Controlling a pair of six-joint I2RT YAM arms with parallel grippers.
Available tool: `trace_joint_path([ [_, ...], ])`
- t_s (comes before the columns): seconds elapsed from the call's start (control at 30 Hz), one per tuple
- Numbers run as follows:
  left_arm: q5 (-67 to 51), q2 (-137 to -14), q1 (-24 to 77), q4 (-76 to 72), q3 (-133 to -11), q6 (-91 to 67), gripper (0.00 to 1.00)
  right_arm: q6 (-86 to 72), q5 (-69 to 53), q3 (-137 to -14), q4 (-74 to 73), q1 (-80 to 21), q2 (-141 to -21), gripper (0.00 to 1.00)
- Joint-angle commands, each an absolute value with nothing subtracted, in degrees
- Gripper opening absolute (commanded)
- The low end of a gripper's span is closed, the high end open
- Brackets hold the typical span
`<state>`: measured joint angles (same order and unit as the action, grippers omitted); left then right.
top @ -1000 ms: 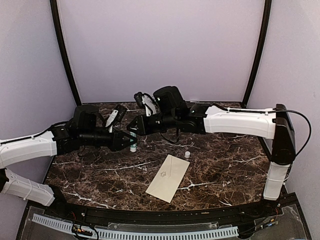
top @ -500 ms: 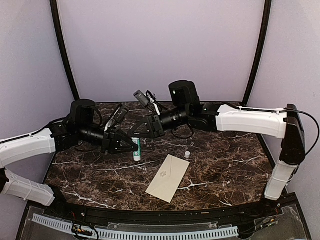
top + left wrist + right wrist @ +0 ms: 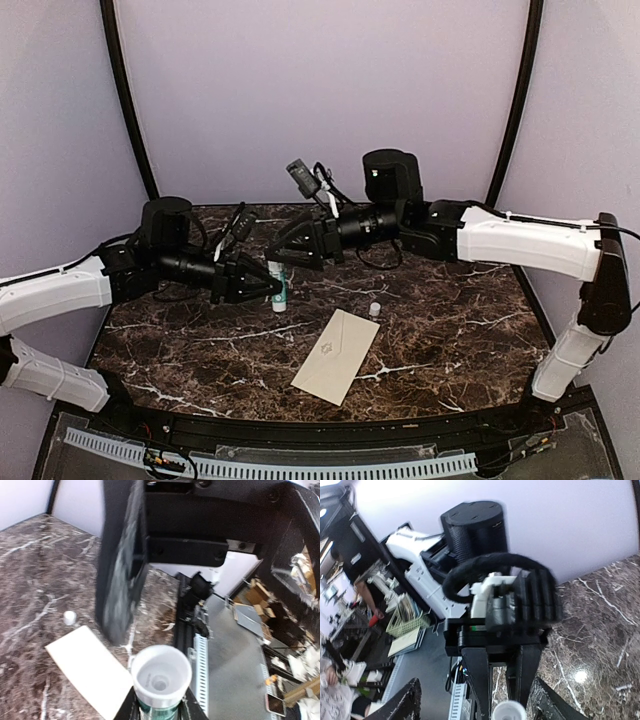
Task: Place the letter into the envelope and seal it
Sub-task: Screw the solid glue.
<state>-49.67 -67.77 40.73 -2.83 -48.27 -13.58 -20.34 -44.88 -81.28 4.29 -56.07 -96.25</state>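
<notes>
Right fingers (image 3: 405, 702) had backed off toward 2 o'clock and spread wide. The left fingers (image 3: 252, 287) still gripped the glue stick (image 3: 279, 292). The envelope (image 3: 336, 356) lay flat on the surface (image 3: 450, 340), long and cream, with a faint emblem mid-face.

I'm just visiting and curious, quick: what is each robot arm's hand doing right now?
Left fingers: closed on a glue stick.
Right fingers: open, holding nothing.

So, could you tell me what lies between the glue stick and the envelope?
Nothing: only bare marble tabletop separates glue stick and envelope, seen in the top view.
</notes>
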Motion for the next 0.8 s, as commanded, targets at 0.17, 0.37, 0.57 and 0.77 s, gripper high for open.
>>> trace_joint_path([
  [0.17, -5.9, -60.1, 40.5, 0.3, -44.9, -16.8, 0.0, -27.4, -8.4, -78.4, -0.4, -53.5, -91.2, 0.78],
  [0.37, -7.0, -62.7, 40.5, -0.6, -43.6, -18.2, 0.0, -33.6, -8.7, -78.2, 2.0, -55.0, -94.6, 0.7],
  [0.57, -14.4, -64.5, 40.5, -5.0, -41.6, -16.2, 0.0, -32.5, -6.3, -86.3, -4.1, -58.7, -101.7, 0.59],
  [0.77, -17.5, -66.0, 40.5, -5.5, -41.4, -14.4, 0.0, -31.8, -8.1, -89.7, -6.0, -59.5, -105.2, 0.53],
])
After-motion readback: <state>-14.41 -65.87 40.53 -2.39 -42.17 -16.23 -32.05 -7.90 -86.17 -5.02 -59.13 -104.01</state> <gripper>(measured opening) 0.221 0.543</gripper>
